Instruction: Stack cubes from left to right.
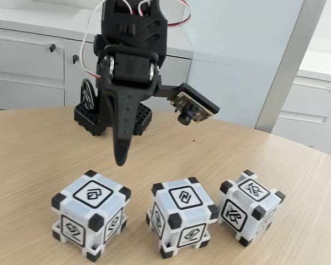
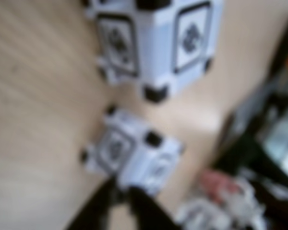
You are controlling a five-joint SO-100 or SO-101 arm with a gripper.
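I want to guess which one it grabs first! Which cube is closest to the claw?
The left cube in the fixed view. The claw hangs just above it, while the middle cube and right cube sit farther along the row.

Office-type room: a round wood-laminate table [image 1: 38, 149], light grey cabinets [image 1: 27, 69] with dark knobs and a white partition panel [image 1: 240, 55] behind.

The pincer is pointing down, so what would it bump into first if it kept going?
Probably the table, just behind the leftmost cube. The pincer hangs above there, but depth is hard to judge, so it might clip that cube's top.
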